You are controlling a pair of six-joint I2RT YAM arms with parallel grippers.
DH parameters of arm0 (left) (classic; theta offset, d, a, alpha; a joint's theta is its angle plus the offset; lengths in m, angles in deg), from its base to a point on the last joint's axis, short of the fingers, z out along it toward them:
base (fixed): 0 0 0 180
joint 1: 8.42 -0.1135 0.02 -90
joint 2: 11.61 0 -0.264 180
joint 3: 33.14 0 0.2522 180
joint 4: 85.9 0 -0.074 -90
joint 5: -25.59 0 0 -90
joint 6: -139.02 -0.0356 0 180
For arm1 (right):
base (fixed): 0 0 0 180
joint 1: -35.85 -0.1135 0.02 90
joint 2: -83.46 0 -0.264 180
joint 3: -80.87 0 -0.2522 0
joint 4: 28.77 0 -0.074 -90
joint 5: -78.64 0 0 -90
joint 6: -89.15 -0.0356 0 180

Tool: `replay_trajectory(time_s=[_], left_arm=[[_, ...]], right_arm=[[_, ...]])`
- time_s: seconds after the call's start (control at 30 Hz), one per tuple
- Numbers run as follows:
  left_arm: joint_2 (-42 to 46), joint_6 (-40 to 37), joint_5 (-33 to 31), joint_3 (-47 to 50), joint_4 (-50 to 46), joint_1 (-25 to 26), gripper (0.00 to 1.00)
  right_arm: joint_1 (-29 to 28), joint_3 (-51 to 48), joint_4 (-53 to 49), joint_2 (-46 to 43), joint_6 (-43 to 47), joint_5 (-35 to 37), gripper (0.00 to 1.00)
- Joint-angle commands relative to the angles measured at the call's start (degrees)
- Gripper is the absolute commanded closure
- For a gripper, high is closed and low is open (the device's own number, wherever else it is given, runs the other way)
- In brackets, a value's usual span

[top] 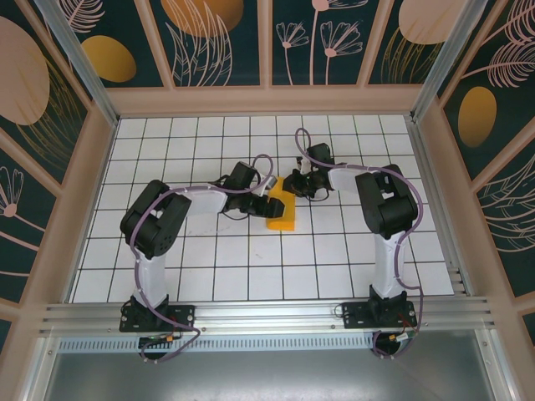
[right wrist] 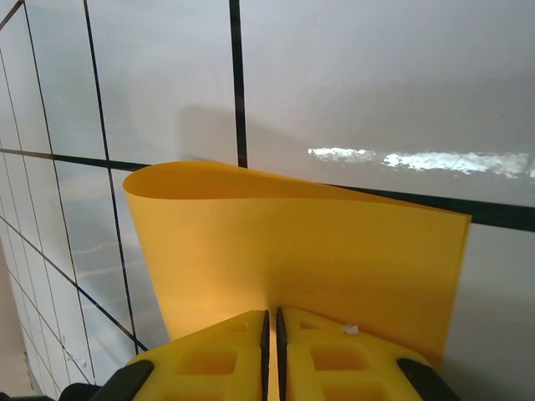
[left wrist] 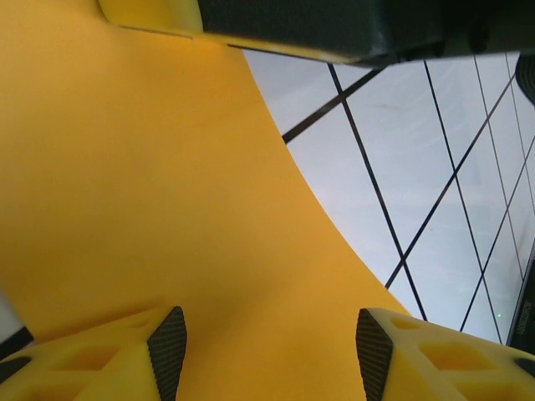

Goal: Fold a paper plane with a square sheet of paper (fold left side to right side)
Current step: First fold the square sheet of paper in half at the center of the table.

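Observation:
The square sheet of paper is orange-yellow and lies bent over on itself near the middle of the white grid table. My right gripper is shut on one edge of the sheet; in the right wrist view its jaws pinch the paper, which curls over in a soft loop with no sharp crease. My left gripper is at the sheet's left side. In the left wrist view it stands open, with the paper spreading under and past both fingertips. No paper plane shape shows.
Dark wall panels with printed orange ovals enclose the table on three sides. A metal rail runs along the near edge at the arm bases. Bare grid tiles lie between the sheet and the rail.

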Motion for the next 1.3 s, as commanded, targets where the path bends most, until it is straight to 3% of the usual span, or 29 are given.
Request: replay_trajectory(time_s=[0.0, 0.5, 1.27], left_arm=[[1.9, -1.7, 0.2, 3.4, -3.3, 0.9, 0.41], [5.8, -2.6, 0.5, 9.6, -2.3, 3.4, 0.41], [7.5, -5.4, -2.4, 10.5, -10.0, 8.1, 0.39]], right_arm=[[-0.3, -0.7, -6.2, 1.9, 0.1, 4.5, 0.84], [-0.9, -0.2, -6.7, 2.0, -0.4, 5.0, 0.84], [-1.3, 0.7, -7.4, 2.5, -0.4, 5.1, 0.84]])
